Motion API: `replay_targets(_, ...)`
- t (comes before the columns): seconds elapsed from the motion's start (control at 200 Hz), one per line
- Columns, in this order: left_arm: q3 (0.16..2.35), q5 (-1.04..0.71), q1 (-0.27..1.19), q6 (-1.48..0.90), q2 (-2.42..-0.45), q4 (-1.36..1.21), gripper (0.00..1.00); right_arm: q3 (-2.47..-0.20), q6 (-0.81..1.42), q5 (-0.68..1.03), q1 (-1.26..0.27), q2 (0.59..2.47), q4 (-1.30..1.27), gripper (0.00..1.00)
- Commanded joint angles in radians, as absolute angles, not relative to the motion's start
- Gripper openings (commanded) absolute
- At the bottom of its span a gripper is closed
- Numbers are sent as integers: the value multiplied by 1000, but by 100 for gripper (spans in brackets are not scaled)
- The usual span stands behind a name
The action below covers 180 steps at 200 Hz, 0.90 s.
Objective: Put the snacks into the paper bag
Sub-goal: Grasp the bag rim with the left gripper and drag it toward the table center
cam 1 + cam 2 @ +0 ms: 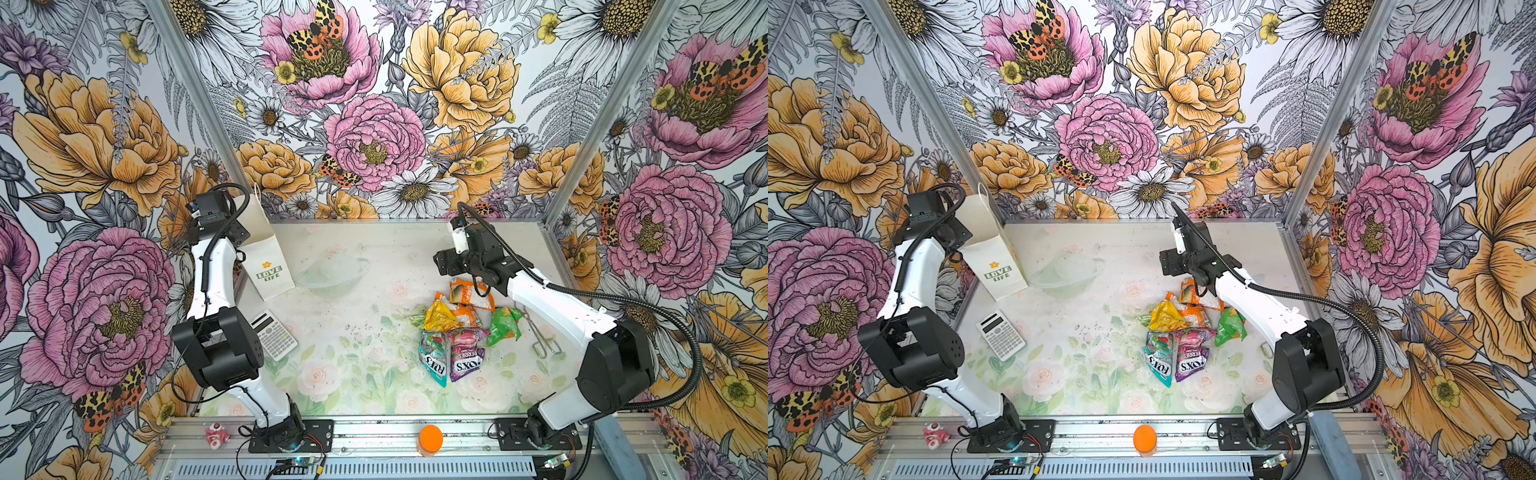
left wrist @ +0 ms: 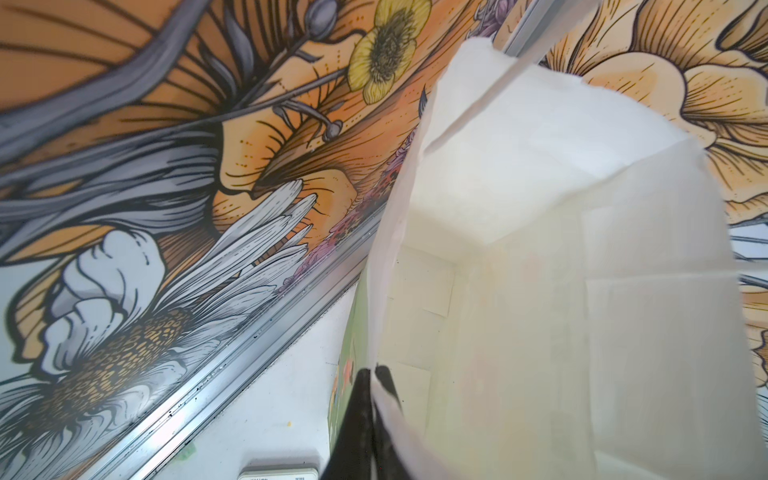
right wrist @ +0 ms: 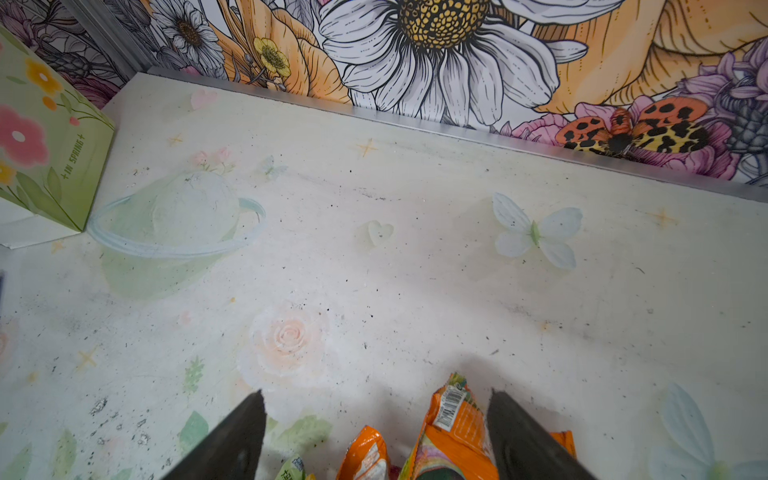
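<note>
The snacks lie in a heap right of centre in both top views: two orange packets [image 1: 471, 295] [image 1: 467, 312], a yellow one [image 1: 440, 318], a bright green one [image 1: 505, 326], and teal [image 1: 432, 359] and purple [image 1: 465, 357] FOX'S packets. The white paper bag [image 1: 266, 257] stands upright at the far left. In the left wrist view my left gripper [image 2: 372, 372] is shut on the bag's wall [image 2: 540, 291], one finger inside and one outside. My right gripper [image 3: 376, 395] is open over the far end of the heap, with an orange packet [image 3: 453, 432] between its fingers and untouched.
A calculator [image 1: 274, 334] lies near the left arm, in front of the bag. A metal clip [image 1: 542, 338] lies right of the heap, beside the right arm. On the front rail stand an orange-lidded jar [image 1: 430, 439] and a pink figurine [image 1: 217, 435].
</note>
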<state>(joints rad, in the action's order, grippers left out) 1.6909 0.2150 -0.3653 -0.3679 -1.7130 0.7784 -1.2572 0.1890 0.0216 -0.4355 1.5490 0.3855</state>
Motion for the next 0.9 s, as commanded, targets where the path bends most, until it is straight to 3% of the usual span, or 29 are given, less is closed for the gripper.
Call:
replay_targets(0.0, 1717, 157, -377, -377, -1696, 774, 0, -1275, 176, 6, -445, 1554, 383, 85)
replay_targets(0.58, 1646, 1, -321, -413, -1565, 698, 0, -1261, 191, 8, -445, 1560, 383, 85)
replay_targets(0.896, 1653, -41, -180, -416, -1514, 695, 0, -1246, 202, 13, -445, 1520, 383, 88)
